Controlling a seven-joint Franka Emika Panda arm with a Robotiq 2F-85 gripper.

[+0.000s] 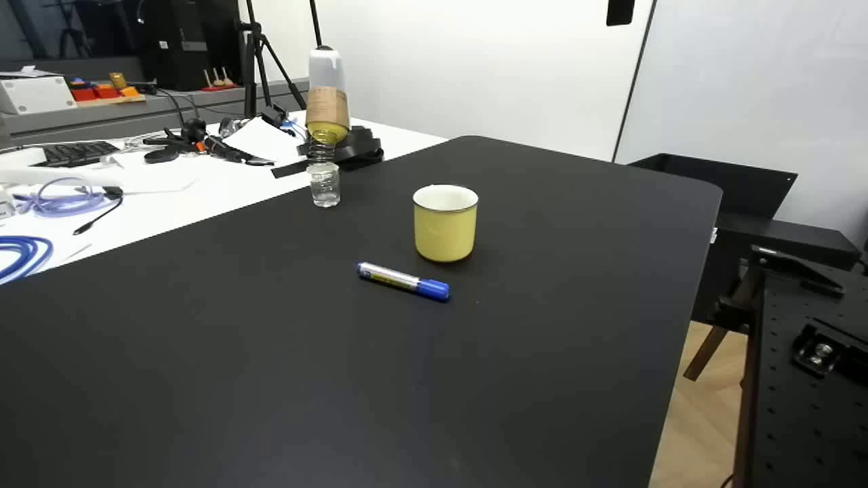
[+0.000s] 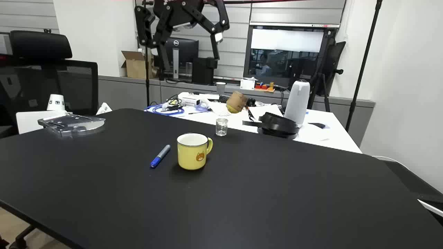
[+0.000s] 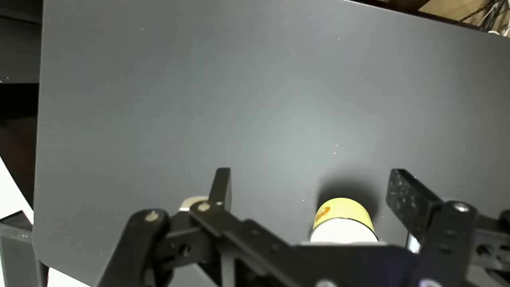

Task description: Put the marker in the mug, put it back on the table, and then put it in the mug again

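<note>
marker (image 1: 403, 280): lies flat on the counter (image 2: 277, 200), well below your claw (image 2: 191, 62) and well apart from it; in the wrist view you cannot make it out clearly.
marker's place: just beside the mug (image 2: 189, 157), apart from it, on the side away from the handle (image 2: 210, 146); in both exterior views you see its blue cap (image 1: 432, 289) at the end nearer the camera.
claw: you have the fingers (image 3: 412, 203) wide apart, with a free gap between them.
claw's pose: in an exterior view you see it hang from the top edge, high over the counter, fingers pointing down, cut off above by the frame.
wrist view: you look down on the counter; the mug shows near the lower edge, between the fingers in the picture, partly hidden by the claw.
mug: stands upright, yellow with a white inside; you see its upper inner wall, but its bottom is hidden in both exterior views.
glass (image 2: 221, 127): small, clear, upright on the counter, farther from the camera than the mug in both exterior views; you cannot tell what it holds.
</note>
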